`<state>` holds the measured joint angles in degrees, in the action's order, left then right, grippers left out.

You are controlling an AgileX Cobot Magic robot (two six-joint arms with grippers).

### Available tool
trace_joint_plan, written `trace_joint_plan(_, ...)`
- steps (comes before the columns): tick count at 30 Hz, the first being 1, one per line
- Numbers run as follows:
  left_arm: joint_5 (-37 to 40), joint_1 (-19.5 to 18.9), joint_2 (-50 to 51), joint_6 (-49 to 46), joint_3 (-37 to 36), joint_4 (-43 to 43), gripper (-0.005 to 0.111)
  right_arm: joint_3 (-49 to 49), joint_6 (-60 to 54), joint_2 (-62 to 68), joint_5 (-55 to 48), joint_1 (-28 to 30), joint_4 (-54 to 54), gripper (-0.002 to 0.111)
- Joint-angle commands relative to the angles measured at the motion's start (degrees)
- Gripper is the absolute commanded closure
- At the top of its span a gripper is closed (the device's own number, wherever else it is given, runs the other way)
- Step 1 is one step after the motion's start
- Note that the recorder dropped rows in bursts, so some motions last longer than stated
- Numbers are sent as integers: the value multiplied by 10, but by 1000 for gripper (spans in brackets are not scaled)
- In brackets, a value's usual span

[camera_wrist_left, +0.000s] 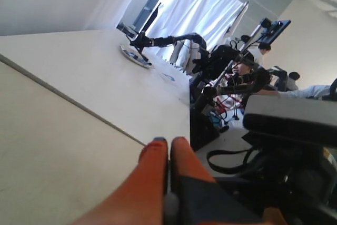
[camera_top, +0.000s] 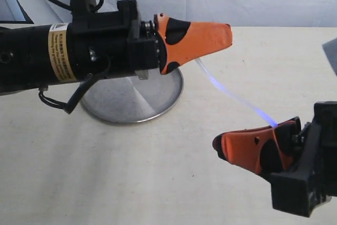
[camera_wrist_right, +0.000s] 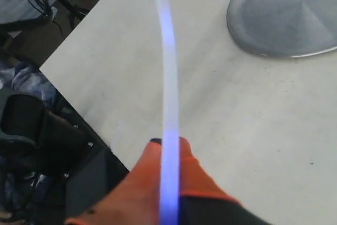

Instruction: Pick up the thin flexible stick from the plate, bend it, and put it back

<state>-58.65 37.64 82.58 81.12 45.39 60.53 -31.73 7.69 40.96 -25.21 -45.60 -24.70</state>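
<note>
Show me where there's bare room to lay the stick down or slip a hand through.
Bare: the table in front of the plate, across to the right gripper, and the plate's visible face. Crowded: the left gripper and its arm overhang the plate, and the stick spans between both grippers.

Plate: you lose its upper-left part behind the left arm. Stick: ends hidden inside left gripper and right gripper; blurred in your right wrist view.

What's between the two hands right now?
The thin flexible stick, gently curved, runs from the left hand to the right hand; the exterior view shows it.
</note>
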Motion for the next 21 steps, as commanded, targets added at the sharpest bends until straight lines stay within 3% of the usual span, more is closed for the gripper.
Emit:
trace_joint_plan(1, 7, 2, -3, 2, -2, 41, 107, 0, -6, -16, 27, 3, 5, 109)
trace_joint_plan(10, -110, 2, -6, -1, 1, -57, 107, 0, -7, 70, 0, 2, 19, 109)
trace_joint_plan(13, -83, 2, -6, -17, 1, -27, 107, 0, -61, 84, 1, -2, -49, 109)
trace_joint_plan(16, -6, 2, -6, -25, 1, 62, 107, -8, -140, 65, 6, -4, -122, 109)
trace_joint_plan(18, 34, 2, -6, 10, 1, 132, 107, -21, -146, 43, 8, -4, -123, 109)
trace_joint_plan(21, 11, 2, -6, 71, 1, 159, 107, -36, -142, 13, 29, -4, -79, 109)
